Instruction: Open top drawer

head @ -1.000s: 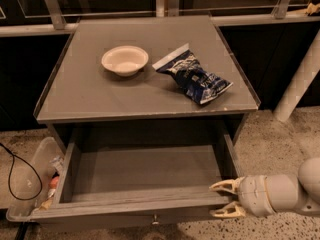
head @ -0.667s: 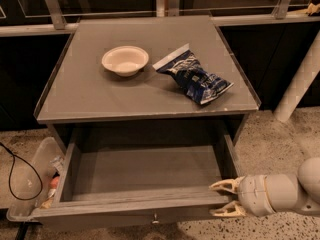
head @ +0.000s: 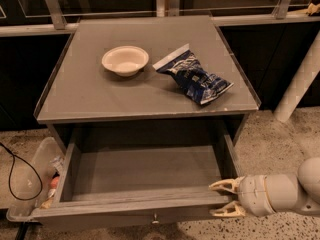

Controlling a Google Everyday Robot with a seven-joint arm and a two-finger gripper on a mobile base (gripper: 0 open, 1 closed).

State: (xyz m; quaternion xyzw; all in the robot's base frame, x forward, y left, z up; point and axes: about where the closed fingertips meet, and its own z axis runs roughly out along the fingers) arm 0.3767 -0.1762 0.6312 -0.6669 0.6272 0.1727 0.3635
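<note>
The top drawer point(head: 145, 171) of the grey cabinet stands pulled far out, showing its plain grey interior. Its front panel runs along the bottom of the view, with a small round metal knob point(head: 155, 218) at centre. My gripper point(head: 223, 199) is at the drawer's right front corner, its two pale fingers spread apart, one above the front edge and one below. It holds nothing.
On the cabinet top point(head: 90, 94) sit a white bowl point(head: 125, 60) and a blue snack bag point(head: 192, 76). A clear bin point(head: 30, 184) with rubbish and a black cable point(head: 15, 176) lie on the floor at left. A white post point(head: 300, 84) stands at right.
</note>
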